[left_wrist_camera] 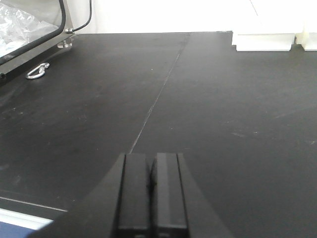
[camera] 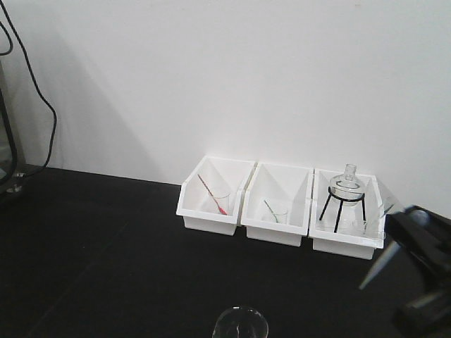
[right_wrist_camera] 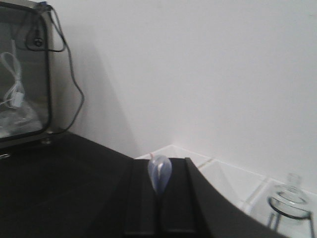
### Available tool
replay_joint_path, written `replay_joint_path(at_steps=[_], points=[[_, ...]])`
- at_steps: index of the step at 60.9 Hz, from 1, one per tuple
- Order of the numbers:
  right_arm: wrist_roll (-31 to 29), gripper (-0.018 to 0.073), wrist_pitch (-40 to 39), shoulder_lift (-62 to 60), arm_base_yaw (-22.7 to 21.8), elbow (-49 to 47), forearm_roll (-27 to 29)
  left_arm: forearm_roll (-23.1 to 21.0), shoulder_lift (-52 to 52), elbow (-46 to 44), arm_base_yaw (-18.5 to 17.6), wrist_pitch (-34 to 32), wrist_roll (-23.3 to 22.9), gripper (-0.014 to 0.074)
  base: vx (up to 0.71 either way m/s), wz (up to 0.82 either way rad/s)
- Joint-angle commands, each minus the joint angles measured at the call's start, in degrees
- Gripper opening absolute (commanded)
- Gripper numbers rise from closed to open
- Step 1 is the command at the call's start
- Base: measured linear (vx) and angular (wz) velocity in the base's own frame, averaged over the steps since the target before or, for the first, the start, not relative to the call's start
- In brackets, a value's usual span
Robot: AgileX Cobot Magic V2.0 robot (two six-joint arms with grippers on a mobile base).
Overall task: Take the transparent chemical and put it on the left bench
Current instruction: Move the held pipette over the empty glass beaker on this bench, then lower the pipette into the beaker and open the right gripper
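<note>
A clear pipette (right_wrist_camera: pixel 159 173) is clamped in the right gripper (right_wrist_camera: pixel 159 198) above the black bench (camera: pixel 106 267); the left gripper (left_wrist_camera: pixel 151 198) is closed, empty.

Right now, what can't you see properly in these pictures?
- Front view: round clear glass vessel, cut off by the bottom edge.
- Right wrist view: slim clear plastic pipette, only its bulb shows; the right tool hides the stem.
- Left wrist view: white plastic bins, cut off by the top edge, contents unseen.

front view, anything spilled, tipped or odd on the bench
Nothing stands out: the three white bins sit side by side against the wall, the flask rests upright on its tripod, and the black bench shows no spill.
</note>
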Motion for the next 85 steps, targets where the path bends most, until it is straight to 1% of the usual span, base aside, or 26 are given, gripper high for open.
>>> replay_joint_path(at_steps=[1, 7, 18, 30, 37, 44, 51, 60, 66, 70, 73, 77, 85], points=[[0.2, -0.0003, -5.4, 6.3, 3.9, -6.0, -0.1, 0.0, -1.1, 0.9, -0.1, -4.5, -0.4, -0.0003, 0.0, 0.0], [-0.7, -0.0003, -5.8, 14.0, 8.4, -10.5, -0.1, 0.0, -1.1, 0.9, -0.1, -4.5, -0.4, -0.0003, 0.0, 0.0], [-1.2, -0.0003, -5.8, 24.9, 12.0, -15.7, -0.3, 0.0, -1.1, 0.9, -0.1, -4.5, -0.4, -0.0003, 0.0, 0.0], [-1.2, 0.0, -8.5, 33.1, 12.0, -16.1, -0.5, 0.0, -1.1, 0.9, -0.1, -4.5, -0.4, -0.0003, 0.0, 0.0], [-1.2, 0.0027, -11.3, 38.2, 12.0, -16.1, -0.6, 0.0, -1.1, 0.9, -0.1, -4.5, -0.4, -0.0003, 0.0, 0.0], [-1.2, 0.0085, -16.1, 42.7, 12.0, -16.1, -0.5, 0.0, -1.1, 0.9, -0.1, -4.5, -0.4, -0.0003, 0.0, 0.0], [-1.0, 0.0171, -17.8, 45.2, 12.0, -16.1, -0.7, 0.0, -1.1, 0.9, -0.1, -4.5, -0.4, -0.0003, 0.0, 0.0], [-0.9, 0.0343, -17.2, 46.3, 12.0, -16.1, -0.4, 0.0, -1.1, 0.9, -0.1, -4.5, -0.4, -0.0003, 0.0, 0.0], [-0.9, 0.0479, -19.2, 46.1, 12.0, -16.1, 0.7, 0.0, -1.1, 0.9, -0.1, -4.5, -0.4, -0.0003, 0.0, 0.0], [1.7, 0.0541, -19.3, 45.1, 12.0, -15.8, 0.9, 0.0, -1.1, 0.9, -0.1, -4.5, -0.4, -0.0003, 0.0, 0.0], [3.5, 0.0558, -18.5, 43.5, 12.0, -15.1, 0.8, 0.0, -1.1, 0.9, -0.1, -4.5, -0.4, -0.0003, 0.0, 0.0], [5.3, 0.0557, -15.7, 40.3, 11.9, -13.4, 0.3, 0.0, -1.1, 0.9, -0.1, -4.5, -0.4, -0.0003, 0.0, 0.0], [10.3, 0.053, -8.2, 29.3, 11.9, -7.1, -2.1, 0.0, -1.1, 0.9, -0.1, -4.5, -0.4, -0.0003, 0.0, 0.0]])
